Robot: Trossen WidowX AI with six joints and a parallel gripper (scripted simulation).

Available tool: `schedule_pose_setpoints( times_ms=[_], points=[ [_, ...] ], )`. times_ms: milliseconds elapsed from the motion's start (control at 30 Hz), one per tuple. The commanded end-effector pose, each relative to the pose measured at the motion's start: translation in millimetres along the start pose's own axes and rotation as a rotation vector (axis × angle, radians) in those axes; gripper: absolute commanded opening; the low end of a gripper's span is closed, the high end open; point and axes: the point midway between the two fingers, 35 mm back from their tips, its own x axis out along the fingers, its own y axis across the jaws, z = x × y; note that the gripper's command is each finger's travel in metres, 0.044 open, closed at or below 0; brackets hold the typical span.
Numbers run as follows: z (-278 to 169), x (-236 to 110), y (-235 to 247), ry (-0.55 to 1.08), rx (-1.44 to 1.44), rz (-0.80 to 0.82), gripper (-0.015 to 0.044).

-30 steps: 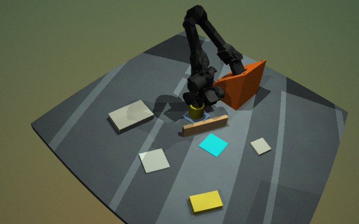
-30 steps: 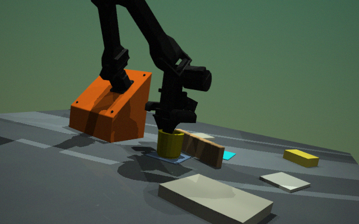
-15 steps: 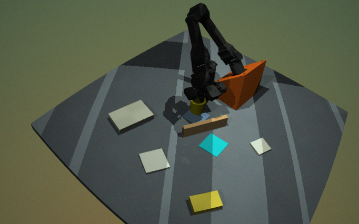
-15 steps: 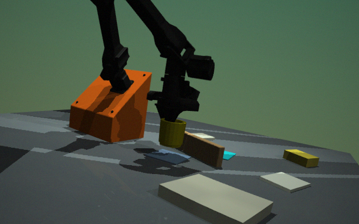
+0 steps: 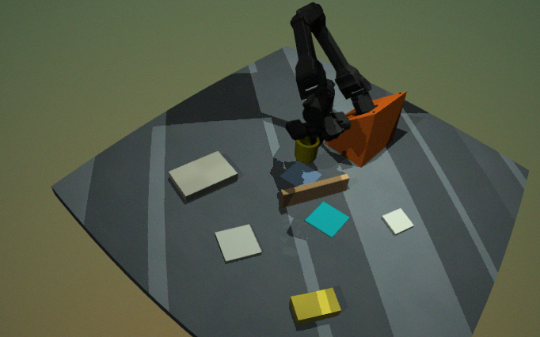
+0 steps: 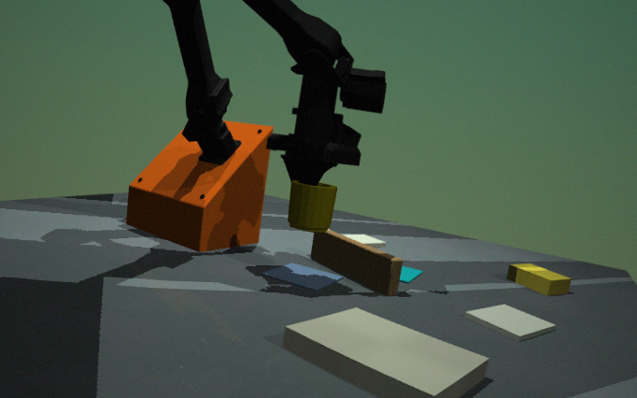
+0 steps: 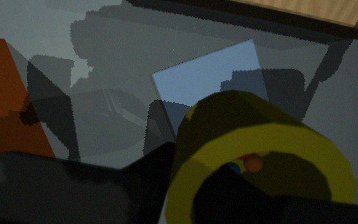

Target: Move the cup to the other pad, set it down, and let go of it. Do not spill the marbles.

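My gripper is shut on the rim of a yellow cup and holds it upright in the air above the table. An orange and a blue marble show inside the cup in the wrist view. A blue pad lies on the table below the cup. A wooden bar stands on edge between the blue pad and a teal pad.
The arm's orange base block stands close beside the cup. A large beige slab, two pale tiles and a yellow block lie around the grey table.
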Motion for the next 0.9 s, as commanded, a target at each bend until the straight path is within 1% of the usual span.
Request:
schedule_pose_setpoints(
  times_ms=[0, 600, 867],
  points=[
    [-0.2, -7.0, -0.1, -0.007, 0.01, -0.003, 0.0],
    [-0.2, -3.5, 1.1, 0.0, 0.001, -0.001, 0.0],
    [10.5, -4.1, 0.5, -0.003, 0.004, -0.002, 0.0]
  ],
)
